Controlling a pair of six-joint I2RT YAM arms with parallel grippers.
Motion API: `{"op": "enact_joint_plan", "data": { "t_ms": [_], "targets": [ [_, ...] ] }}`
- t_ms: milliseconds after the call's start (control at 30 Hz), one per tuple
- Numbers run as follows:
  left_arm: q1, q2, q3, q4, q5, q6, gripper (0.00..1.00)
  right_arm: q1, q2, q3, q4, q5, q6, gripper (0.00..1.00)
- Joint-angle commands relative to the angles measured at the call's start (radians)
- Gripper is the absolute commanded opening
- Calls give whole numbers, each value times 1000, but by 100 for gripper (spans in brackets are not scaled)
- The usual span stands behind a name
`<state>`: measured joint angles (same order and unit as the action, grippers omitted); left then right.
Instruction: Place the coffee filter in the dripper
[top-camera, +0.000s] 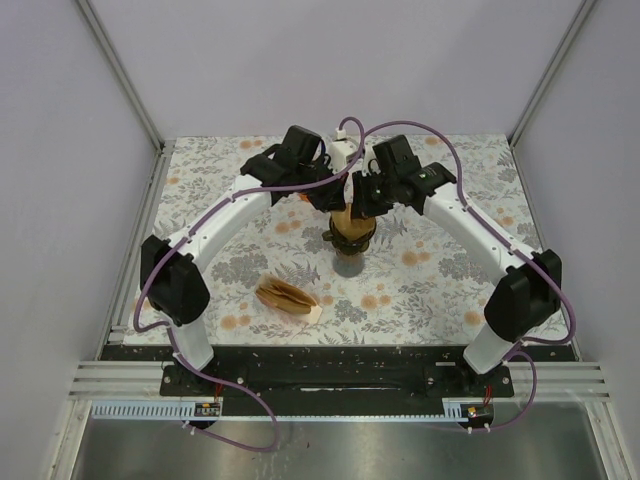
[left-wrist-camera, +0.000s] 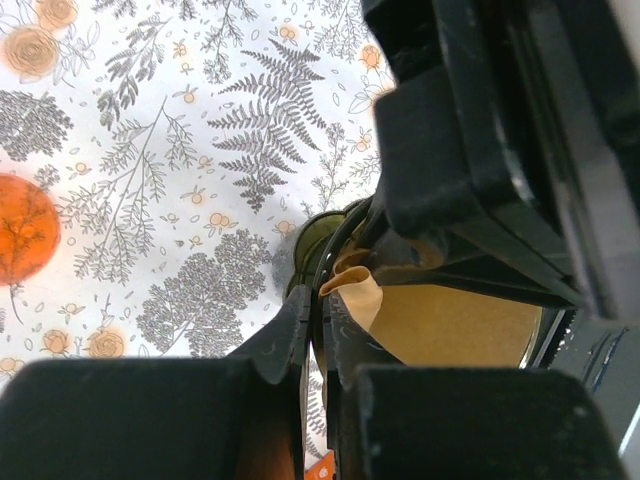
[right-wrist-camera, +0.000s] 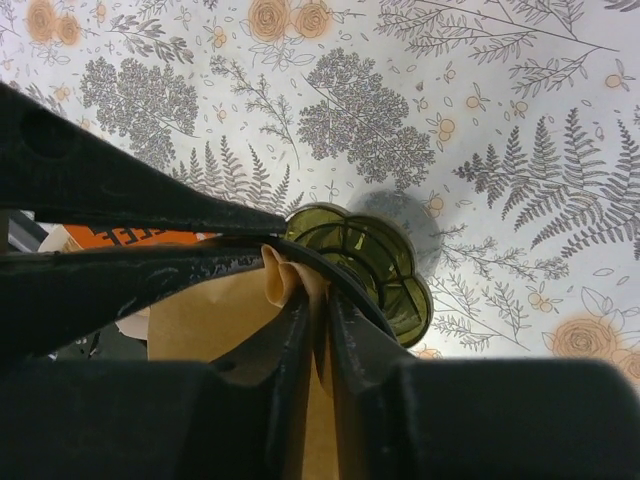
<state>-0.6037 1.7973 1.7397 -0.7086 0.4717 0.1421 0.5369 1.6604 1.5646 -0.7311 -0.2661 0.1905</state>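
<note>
Left end effector (left-wrist-camera: 318, 322) clamps dripper (right-wrist-camera: 388, 272) rim from 11 o'clock; right end effector (right-wrist-camera: 320, 312) pinches coffee filter (right-wrist-camera: 200, 320) edge inside dripper, from 1 o'clock.

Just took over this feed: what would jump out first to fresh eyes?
The left gripper and right gripper meet mid-table over the dripper, both closed at its rim, where the brown coffee filter bunches. A stack of spare filters lies nearer, toward the left arm.
</note>
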Motion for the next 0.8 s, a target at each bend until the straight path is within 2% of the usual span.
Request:
{"op": "enact_joint_plan", "data": {
  "t_ms": [0, 367, 767],
  "targets": [
    [-8, -50, -12, 24, -25, 24, 0, 23, -90, 18, 30, 37, -59, 26],
    [-8, -44, -22, 9, -35, 36, 0, 25, -149, 41, -8, 16, -121, 47],
    [4, -7, -17, -12, -31, 10, 0, 23, -131, 69, -27, 7, -135, 54]
  ]
}}
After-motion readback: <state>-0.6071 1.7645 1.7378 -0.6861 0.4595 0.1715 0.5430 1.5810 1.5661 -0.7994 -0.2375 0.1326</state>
